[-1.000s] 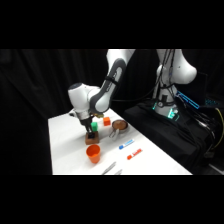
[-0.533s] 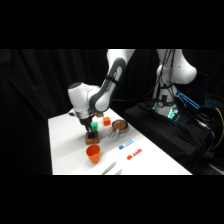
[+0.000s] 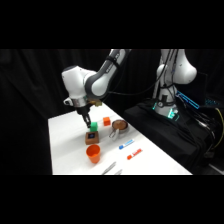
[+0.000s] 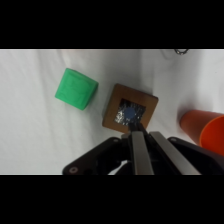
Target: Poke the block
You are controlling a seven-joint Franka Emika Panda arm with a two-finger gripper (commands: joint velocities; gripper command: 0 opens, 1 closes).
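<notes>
On the white table (image 4: 30,130), the orange cup (image 4: 205,127) is cut off beside me; my gripper (image 4: 138,134), fingers together, is raised clear of the brown block (image 4: 130,112), green cube (image 4: 76,88) beyond.

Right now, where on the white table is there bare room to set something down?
The white table is bare along its left side, left of the green cube and brown square block. It is crowded from the orange cup rightward to the metal cup and markers.

No readable text, labels, numbers or signs anywhere.
</notes>
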